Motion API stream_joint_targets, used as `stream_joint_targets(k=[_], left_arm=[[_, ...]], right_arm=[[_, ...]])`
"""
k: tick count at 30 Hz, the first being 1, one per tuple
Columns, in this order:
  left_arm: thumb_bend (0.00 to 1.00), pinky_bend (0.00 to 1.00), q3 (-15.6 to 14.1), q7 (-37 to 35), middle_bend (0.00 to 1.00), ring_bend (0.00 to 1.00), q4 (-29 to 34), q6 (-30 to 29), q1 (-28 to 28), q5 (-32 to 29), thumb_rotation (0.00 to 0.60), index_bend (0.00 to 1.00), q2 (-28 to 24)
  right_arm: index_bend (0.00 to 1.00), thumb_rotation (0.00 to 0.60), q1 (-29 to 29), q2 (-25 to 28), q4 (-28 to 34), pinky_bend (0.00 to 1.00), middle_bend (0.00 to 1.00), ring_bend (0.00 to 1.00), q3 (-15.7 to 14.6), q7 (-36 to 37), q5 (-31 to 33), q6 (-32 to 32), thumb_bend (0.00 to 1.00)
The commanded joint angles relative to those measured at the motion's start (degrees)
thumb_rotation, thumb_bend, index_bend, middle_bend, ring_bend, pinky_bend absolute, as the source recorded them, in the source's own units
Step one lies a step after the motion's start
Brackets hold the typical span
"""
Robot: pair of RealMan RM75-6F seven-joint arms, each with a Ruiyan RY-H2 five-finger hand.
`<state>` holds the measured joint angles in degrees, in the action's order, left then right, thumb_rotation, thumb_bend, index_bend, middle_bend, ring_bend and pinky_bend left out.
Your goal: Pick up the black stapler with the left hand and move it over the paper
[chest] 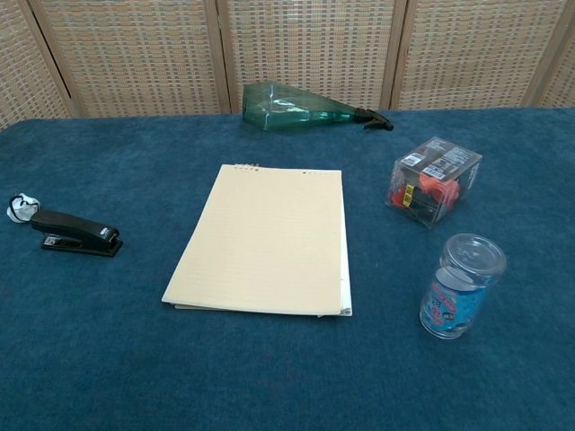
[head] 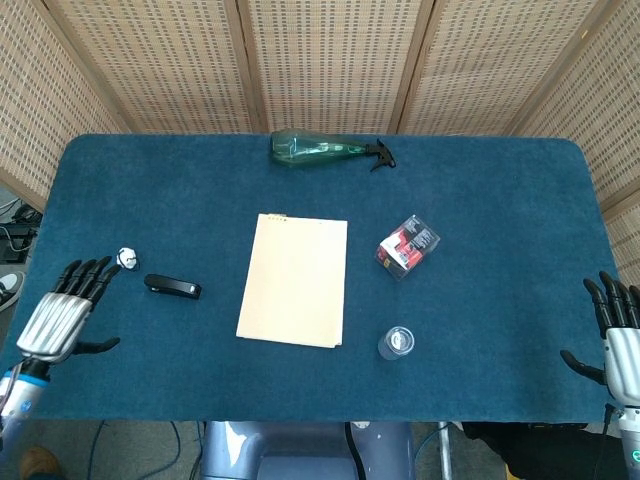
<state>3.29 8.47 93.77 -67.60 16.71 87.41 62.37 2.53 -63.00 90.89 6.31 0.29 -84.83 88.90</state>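
Note:
The black stapler [head: 172, 287] [chest: 75, 233] lies flat on the blue table, left of the cream paper pad [head: 294, 279] [chest: 264, 239]. My left hand [head: 65, 312] hovers over the table's front left part, fingers spread and empty, a short way left of the stapler. At the front right edge my right hand [head: 617, 335] is open and empty too, far from the pad. Neither hand shows in the chest view.
A small white ball-like object [head: 126, 259] sits just behind the stapler's left end. A green spray bottle [head: 325, 150] lies at the back. A clear box with red contents [head: 408, 245] and a clear capped jar [head: 396, 343] stand right of the pad.

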Motion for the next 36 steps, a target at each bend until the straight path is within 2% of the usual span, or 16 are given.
stream_joint_targets(k=[1,4,8,14,19,27,31,36], left_arm=[[0.00,0.00,2.42,4.80,0.00,0.00,-3.81,11.30,8.90,-3.02,0.600,0.00,2.47],[0.02,0.06,3.38,6.03,0.00,0.04,-7.52,15.15,11.98,-4.78,0.600,0.02,5.29],[0.15,0.16,3.57,5.67,0.00,0.11,-16.17,19.81,16.00,-6.31,0.600,0.08,12.59],[0.23,0.26,2.39,3.83,0.04,0.19,-21.13,20.61,17.26,-5.73,0.600,0.16,15.99],[0.32,0.29,1.31,2.07,0.07,0.22,-25.95,21.25,18.28,-5.48,0.600,0.21,19.17],[0.34,0.33,0.21,0.65,0.13,0.27,-29.37,20.81,18.97,-5.13,0.600,0.28,21.03],[0.34,0.39,-0.16,0.48,0.16,0.33,-30.84,20.32,19.05,-5.30,0.600,0.29,22.11],[0.33,0.41,-0.42,0.70,0.19,0.41,-32.32,19.78,19.13,-5.59,0.600,0.30,23.55]], right_arm=[[0.00,0.600,0.22,-0.20,-0.33,0.00,0.00,0.00,0.21,-0.25,0.75,-0.63,0.00],[0.00,0.600,0.28,-0.24,-0.71,0.00,0.00,0.00,0.47,-0.17,1.62,-1.06,0.00],[0.00,0.600,0.42,-0.63,-1.52,0.00,0.00,0.00,0.74,-0.62,2.88,-1.82,0.00],[0.00,0.600,0.69,-1.10,-2.11,0.00,0.00,0.00,0.94,-1.24,3.87,-2.63,0.00],[0.00,0.600,1.02,-1.62,-2.61,0.00,0.00,0.00,0.98,-2.02,4.47,-3.41,0.00],[0.00,0.600,1.27,-1.98,-3.01,0.00,0.00,0.00,0.99,-2.42,4.96,-4.07,0.00],[0.00,0.600,1.34,-2.07,-3.21,0.00,0.00,0.00,1.02,-2.30,5.16,-4.31,0.00],[0.00,0.600,1.38,-2.06,-3.33,0.00,0.00,0.00,1.05,-2.16,5.25,-4.42,0.00]])
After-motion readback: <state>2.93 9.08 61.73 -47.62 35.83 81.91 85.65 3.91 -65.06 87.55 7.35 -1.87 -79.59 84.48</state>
